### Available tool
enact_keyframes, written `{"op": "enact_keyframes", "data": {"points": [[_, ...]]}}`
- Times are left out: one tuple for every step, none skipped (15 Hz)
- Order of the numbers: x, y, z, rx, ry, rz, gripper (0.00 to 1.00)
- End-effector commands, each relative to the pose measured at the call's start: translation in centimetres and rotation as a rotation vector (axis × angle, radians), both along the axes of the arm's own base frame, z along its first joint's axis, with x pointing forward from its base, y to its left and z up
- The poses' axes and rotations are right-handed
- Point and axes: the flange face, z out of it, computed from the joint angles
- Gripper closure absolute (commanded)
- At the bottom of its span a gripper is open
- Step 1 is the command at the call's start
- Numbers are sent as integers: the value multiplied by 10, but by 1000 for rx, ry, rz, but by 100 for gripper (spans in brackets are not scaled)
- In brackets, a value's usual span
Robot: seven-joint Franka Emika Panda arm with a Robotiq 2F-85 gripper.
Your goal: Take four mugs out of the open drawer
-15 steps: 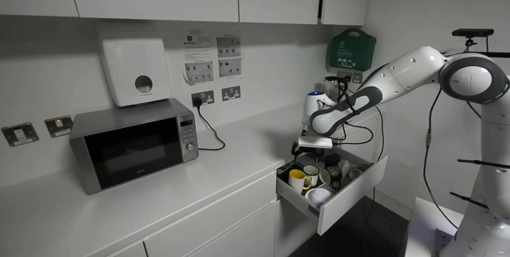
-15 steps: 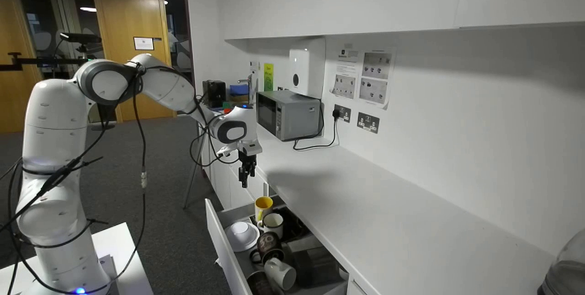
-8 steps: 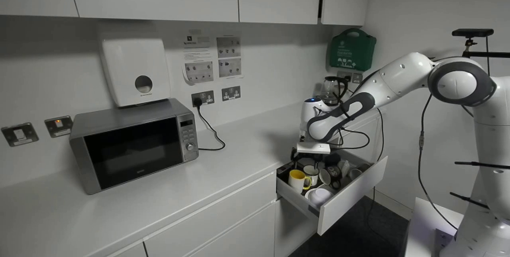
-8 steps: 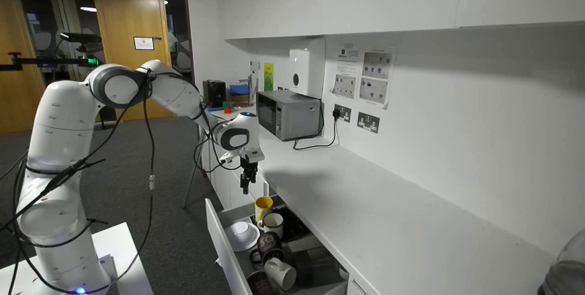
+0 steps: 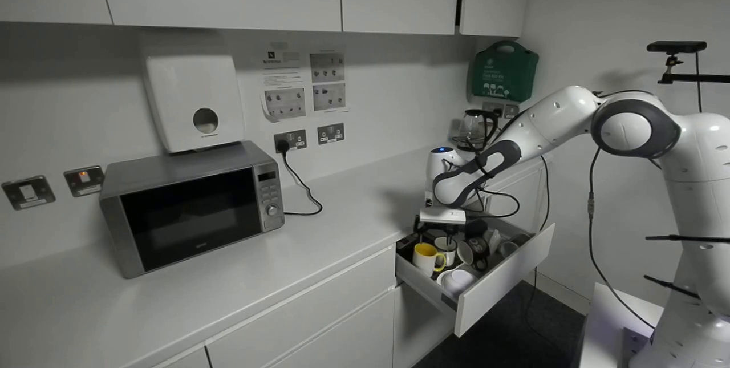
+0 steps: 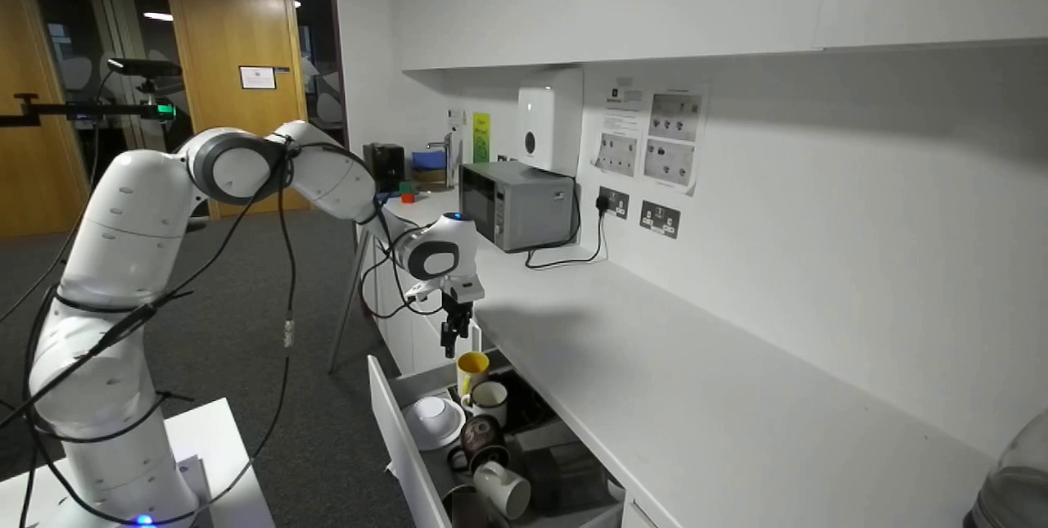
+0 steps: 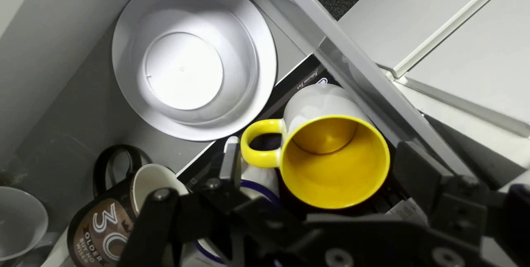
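Note:
The open drawer (image 5: 505, 279) holds several mugs. A white mug with a yellow inside and handle, the yellow mug (image 7: 335, 167), stands in its corner, also seen in both exterior views. Beside it is a white mug with a dark blue rim (image 6: 490, 399), partly hidden in the wrist view by my gripper (image 7: 324, 166). A dark printed mug (image 7: 99, 225) and a whitish mug (image 6: 502, 489) lie on their sides further along. My gripper is open above the yellow mug, its fingers (image 7: 416, 171) on either side of the rim in the wrist view, gripping nothing.
An upturned white bowl (image 7: 182, 70) rests on a plate near the drawer front. The drawer's side wall (image 7: 360, 68) runs close by the yellow mug. The worktop (image 5: 331, 202) lies above the drawer, with a microwave (image 5: 194, 202) and a glass jug (image 5: 478, 125).
My gripper has come down towards the drawer, shifting left in one exterior picture and right in its counterpart, closer to the yellow mug. Its jaws stay open; the mugs have not moved.

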Motion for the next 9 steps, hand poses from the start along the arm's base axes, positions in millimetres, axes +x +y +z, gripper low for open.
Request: {"op": "enact_keyframes", "data": {"points": [[13, -8, -11, 0, -2, -37, 0], [14, -10, -15, -1, 2, -41, 0], [15, -12, -19, 1, 6, -45, 0], [16, -14, -23, 2, 10, -48, 0], [16, -14, -28, 4, 15, -53, 0], [16, -15, -31, 6, 18, -57, 0], [16, -16, -36, 10, 24, -61, 0], [15, -16, -39, 14, 27, -67, 0], [15, -17, -43, 17, 31, -72, 0]]}}
